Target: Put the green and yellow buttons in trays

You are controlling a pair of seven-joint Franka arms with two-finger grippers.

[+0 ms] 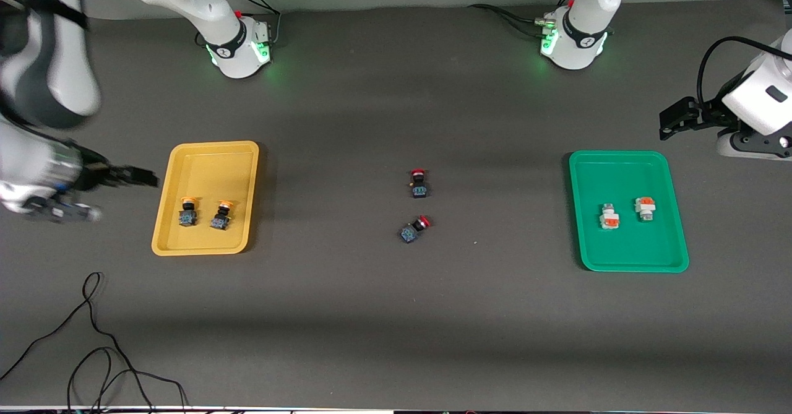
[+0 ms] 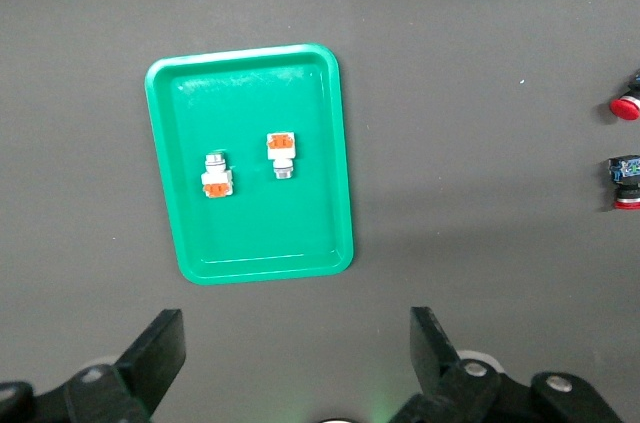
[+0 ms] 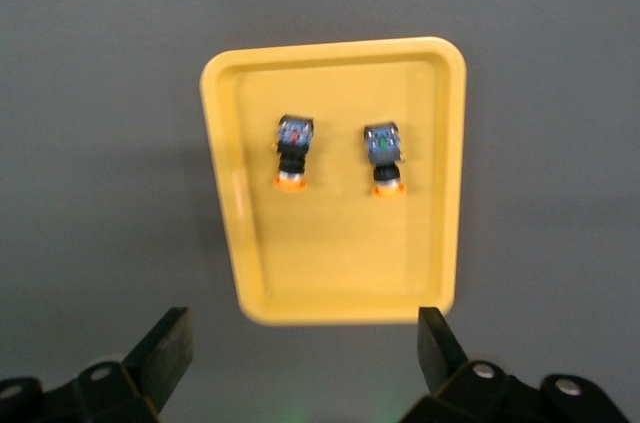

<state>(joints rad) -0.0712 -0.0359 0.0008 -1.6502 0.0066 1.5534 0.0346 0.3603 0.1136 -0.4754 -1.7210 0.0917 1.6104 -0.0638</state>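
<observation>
Looking at the yellow tray (image 1: 207, 154), everything's basically sorted: two yellow-capped buttons (image 1: 188, 211) lie side by side inside it, bodies black and blue. Well away from that tray, toward the left arm's end of the table, the green tray (image 1: 619, 160) holds two white-and-orange buttons (image 1: 609, 216), apart from each other. Between the yellow tray and the green one, two red-capped switches (image 1: 419, 184) sit on the table, not part of the job.

The right gripper (image 1: 137, 176) hangs just beside the yellow tray, off its outer edge, fingers spread wide and empty. The left gripper (image 1: 677, 121) is up near the green tray, also spread open, holding nothing.

These buttons look tiny, light and hard plastic, probably skittish. I'd pinch across the blocky body, not the round cap.
</observation>
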